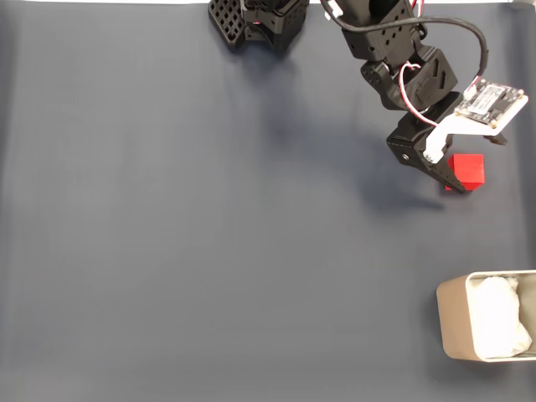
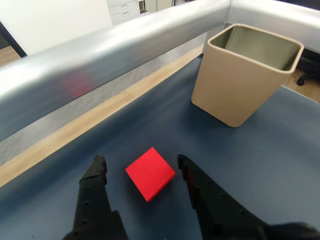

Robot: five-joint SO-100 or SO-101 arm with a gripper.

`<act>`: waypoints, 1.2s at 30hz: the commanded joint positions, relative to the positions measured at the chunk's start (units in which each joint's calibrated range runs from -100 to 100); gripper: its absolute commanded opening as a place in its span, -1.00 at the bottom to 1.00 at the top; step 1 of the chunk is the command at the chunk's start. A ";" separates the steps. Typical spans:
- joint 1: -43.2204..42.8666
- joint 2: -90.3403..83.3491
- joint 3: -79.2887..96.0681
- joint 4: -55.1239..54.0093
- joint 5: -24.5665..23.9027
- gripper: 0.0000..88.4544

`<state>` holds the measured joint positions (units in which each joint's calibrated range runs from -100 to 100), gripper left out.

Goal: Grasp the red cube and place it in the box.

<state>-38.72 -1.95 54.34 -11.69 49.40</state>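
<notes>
The red cube (image 1: 467,170) lies on the dark blue mat (image 1: 209,234) and serves as the reference for all positions below. In the fixed view it sits toward the right side of the mat, with the gripper (image 1: 448,177) directly at its left edge; from this angle the black finger partly overlaps the cube's lower left corner, and contact cannot be confirmed.

In the wrist view the cube (image 2: 150,173) rests flat on the mat, turned so one corner points toward the camera. The gripper (image 2: 141,164) stands spread, one black finger (image 2: 97,172) to the left of the cube and the other (image 2: 187,175) to its right. A strip of mat shows between each fingertip and the cube, so neither touches it. Nothing is held.

The box (image 1: 456,322) sits well apart from the cube, below it in the fixed view at the lower right edge of the picture, upright, with white padding (image 1: 498,318) inside. In the wrist view the box (image 2: 240,85) stands beyond the cube and to its right, its opening facing up.

The arm (image 1: 394,50) reaches in from above the cube in the fixed view, with a small circuit board (image 1: 492,104) mounted just above the cube. Behind the cube in the wrist view runs a metal rail (image 2: 115,55) along the mat's far edge.
</notes>
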 commanded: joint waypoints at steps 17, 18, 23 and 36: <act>-1.12 2.30 -0.23 -1.50 -0.15 -0.25; -1.05 2.39 -0.23 -1.50 -0.15 -0.25; -0.91 1.87 0.59 -1.42 -0.24 -0.25; -1.55 -2.38 2.96 0.06 -0.24 -0.26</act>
<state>-39.76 -0.74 57.41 -12.01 49.40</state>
